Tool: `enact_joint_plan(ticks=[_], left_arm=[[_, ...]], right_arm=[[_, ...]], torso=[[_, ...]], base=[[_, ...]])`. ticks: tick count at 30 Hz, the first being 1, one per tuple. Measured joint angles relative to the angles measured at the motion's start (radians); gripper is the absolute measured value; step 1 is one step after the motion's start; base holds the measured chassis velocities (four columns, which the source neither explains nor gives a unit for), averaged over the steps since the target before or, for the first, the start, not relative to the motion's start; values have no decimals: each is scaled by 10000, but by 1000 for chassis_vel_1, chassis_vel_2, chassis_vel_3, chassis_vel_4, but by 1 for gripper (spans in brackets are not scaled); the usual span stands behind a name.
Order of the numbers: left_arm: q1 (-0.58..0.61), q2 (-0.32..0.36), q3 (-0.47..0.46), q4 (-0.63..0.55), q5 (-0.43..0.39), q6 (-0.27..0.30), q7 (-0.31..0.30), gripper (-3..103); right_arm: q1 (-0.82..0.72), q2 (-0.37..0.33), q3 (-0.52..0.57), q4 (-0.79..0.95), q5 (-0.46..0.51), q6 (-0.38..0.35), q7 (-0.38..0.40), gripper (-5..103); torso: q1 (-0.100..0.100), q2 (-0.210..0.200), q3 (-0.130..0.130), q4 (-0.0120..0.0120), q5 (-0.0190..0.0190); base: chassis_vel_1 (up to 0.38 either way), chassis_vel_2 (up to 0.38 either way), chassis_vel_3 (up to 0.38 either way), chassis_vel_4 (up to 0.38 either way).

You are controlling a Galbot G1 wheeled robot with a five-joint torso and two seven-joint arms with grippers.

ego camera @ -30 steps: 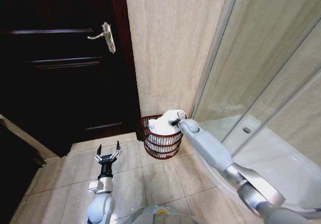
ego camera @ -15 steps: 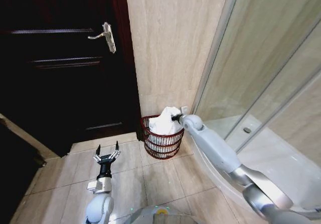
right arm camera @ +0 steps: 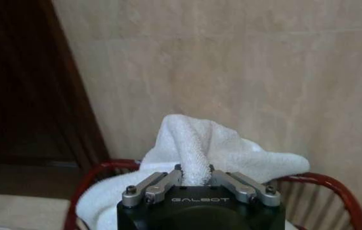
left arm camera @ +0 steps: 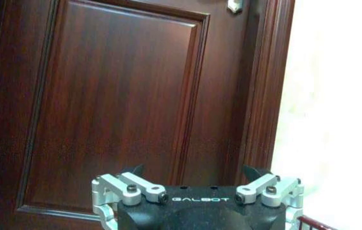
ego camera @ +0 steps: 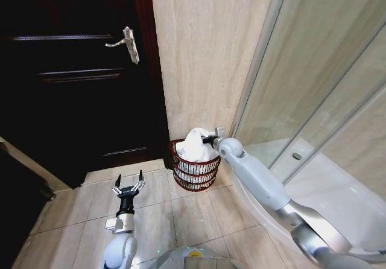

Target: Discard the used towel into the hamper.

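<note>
right gripper [right arm camera: 193, 175] pinches the towel [ego camera: 194, 146] in closed fingers, directly above the hamper [ego camera: 194, 174]; left gripper [ego camera: 129, 187] spread open, holding nothing.

I note: towel [right arm camera: 214, 143] rough white terry cloth; hamper [ego camera: 196, 175] glossy red-brown wire; door [left arm camera: 123, 96] polished dark wood.

1. The head view was evenly bright on the beige wall tiles [ego camera: 199, 52]; the dark door [ego camera: 72, 82] fell nearly to black.
2. Its straight lines bowed toward the edges.
3. Beyond the left gripper [left arm camera: 195, 173], the wall strip [left arm camera: 334, 110] was blown out.
4. The towel [right arm camera: 200, 143] just ahead of the right gripper [right arm camera: 193, 173] looked soft.
</note>
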Motion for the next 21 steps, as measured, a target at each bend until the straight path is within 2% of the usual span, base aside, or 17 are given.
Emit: enact_joint_plan(ticks=[12,21], left_arm=[[4,-67,10,10,58,-4,4,100],[39,-107,-4,-17,78,-32,-7,100]], right_arm=[[-92,359,-398,173,99,138,-98,8],[-255,741,-323,-1080,-87,7,-242,8]], torso=[[0,0,0,0,-1],[0,0,-1,1,0]], base=[[0,0,0,0],[0,0,0,0]])
